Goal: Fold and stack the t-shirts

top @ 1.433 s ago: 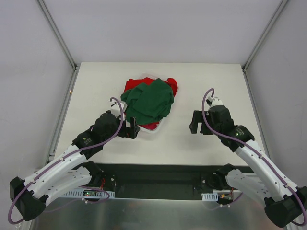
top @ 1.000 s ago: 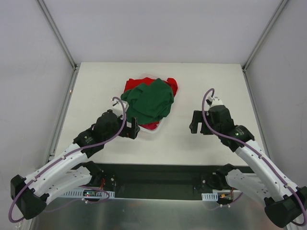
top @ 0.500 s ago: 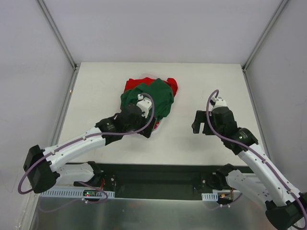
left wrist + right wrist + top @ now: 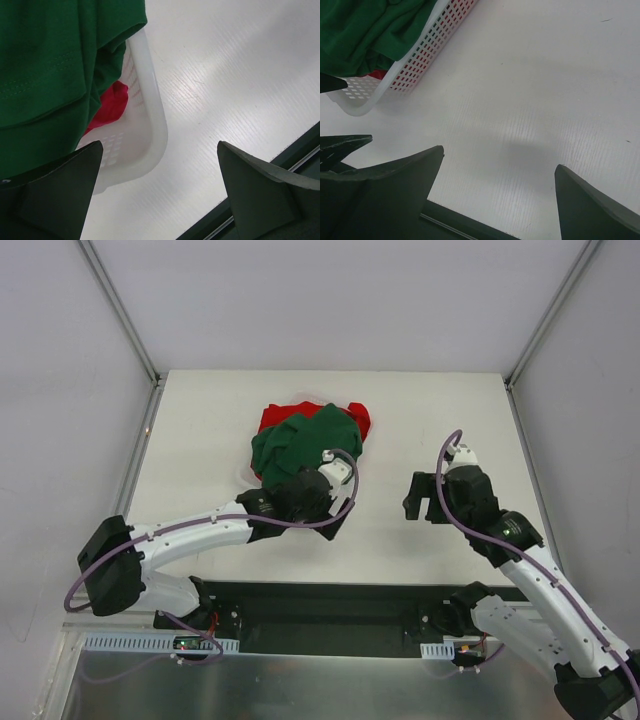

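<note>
A dark green t-shirt (image 4: 305, 445) lies crumpled on top of a bright red t-shirt (image 4: 278, 418), both heaped in a white slotted basket (image 4: 150, 110). My left gripper (image 4: 335, 515) hangs open over the basket's near right corner. In the left wrist view the gripper (image 4: 160, 145) holds nothing, with the green cloth (image 4: 45, 75) and a bit of red cloth (image 4: 110, 107) just to its left. My right gripper (image 4: 418, 498) is open above bare table, to the right of the basket. Its wrist view shows the gripper (image 4: 500, 157) empty and the basket (image 4: 420, 60) at upper left.
The white table (image 4: 200, 410) is bounded by grey walls and metal frame posts (image 4: 120, 315). A dark strip (image 4: 330, 605) runs along the near edge by the arm bases. Part of my left arm (image 4: 335, 145) shows at the left of the right wrist view.
My left arm has swung right and forward, from the basket's near left side to its near right corner. The right arm shifted slightly. Both grippers stayed open.
</note>
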`<state>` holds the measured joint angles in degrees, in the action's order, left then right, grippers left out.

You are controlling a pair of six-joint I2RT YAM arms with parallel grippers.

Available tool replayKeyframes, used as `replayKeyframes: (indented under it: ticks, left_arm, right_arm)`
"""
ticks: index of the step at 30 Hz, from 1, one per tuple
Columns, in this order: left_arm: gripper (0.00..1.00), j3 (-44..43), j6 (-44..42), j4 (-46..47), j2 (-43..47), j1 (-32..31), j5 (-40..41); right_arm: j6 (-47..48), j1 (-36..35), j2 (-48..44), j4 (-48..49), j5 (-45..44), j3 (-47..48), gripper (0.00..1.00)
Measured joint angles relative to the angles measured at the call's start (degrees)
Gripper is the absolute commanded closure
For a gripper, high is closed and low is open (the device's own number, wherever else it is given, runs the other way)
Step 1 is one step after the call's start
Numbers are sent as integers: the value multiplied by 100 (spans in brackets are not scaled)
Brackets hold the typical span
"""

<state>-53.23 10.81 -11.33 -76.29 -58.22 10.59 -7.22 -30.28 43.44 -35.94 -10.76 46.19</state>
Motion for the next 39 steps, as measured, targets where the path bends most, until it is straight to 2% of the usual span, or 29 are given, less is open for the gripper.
replayKeyframes:
  ticks: [6,10,11,13,14,16,17,24,34,39]
  left_arm:
    - [3,0,-44,225,-422,-72,35]
    - [11,0,-96,332,-627,-74,48]
    - [21,0,-109,365,-675,-74,52]
    - [31,-2,-131,409,-782,-74,55]
    - [43,-9,-136,415,-828,-74,61]
    - [51,-70,-243,424,-946,-72,122]
    - [62,-105,-232,426,-986,-72,149]
    - [100,-302,-398,470,-1182,-111,343]
    - [100,-601,-444,459,-1512,-83,667]
    - [100,-664,-400,483,-1569,304,455]
  right_arm:
    - [0,0,-63,-59,-37,0,4]
    - [0,0,-109,-94,-46,-4,4]
    - [-2,0,-120,-98,-50,-7,4]
    - [-2,0,-140,-98,-55,-15,4]
    - [-2,0,-142,-111,-57,-15,4]
    - [-2,4,-146,-120,-57,-15,4]
    - [-2,4,-146,-120,-57,-15,4]
    - [-2,4,-157,-120,-59,-37,4]
    - [0,4,-164,-127,-59,-90,4]
    - [-2,4,-177,-122,-57,-90,4]
